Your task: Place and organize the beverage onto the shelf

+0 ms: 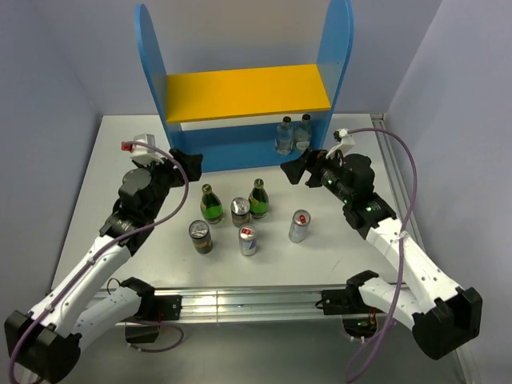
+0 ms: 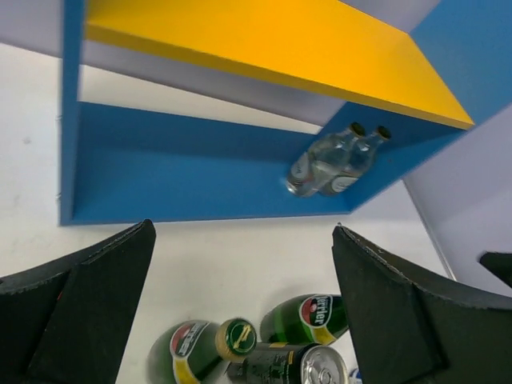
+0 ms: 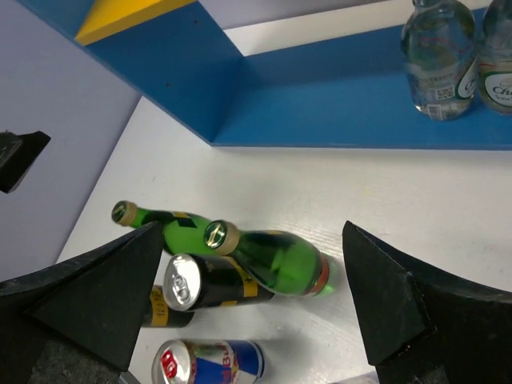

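The shelf (image 1: 248,92) stands at the back, with blue side panels and a yellow upper board. Two clear bottles (image 1: 294,134) stand on its lower level at the right, also seen in the left wrist view (image 2: 330,164) and the right wrist view (image 3: 436,60). Two green bottles (image 1: 210,204) (image 1: 258,199), two black cans (image 1: 240,212) (image 1: 200,237) and two Red Bull cans (image 1: 248,240) (image 1: 298,226) stand on the table in front. My left gripper (image 1: 190,162) (image 2: 242,232) is open and empty, behind and left of the group. My right gripper (image 1: 294,170) (image 3: 252,228) is open and empty, behind and right of it.
The white table (image 1: 112,176) ends at a metal rail (image 1: 240,300) at the near edge. Grey walls close in on both sides. The shelf's yellow board (image 2: 264,40) and the left part of its lower level (image 2: 160,168) hold nothing.
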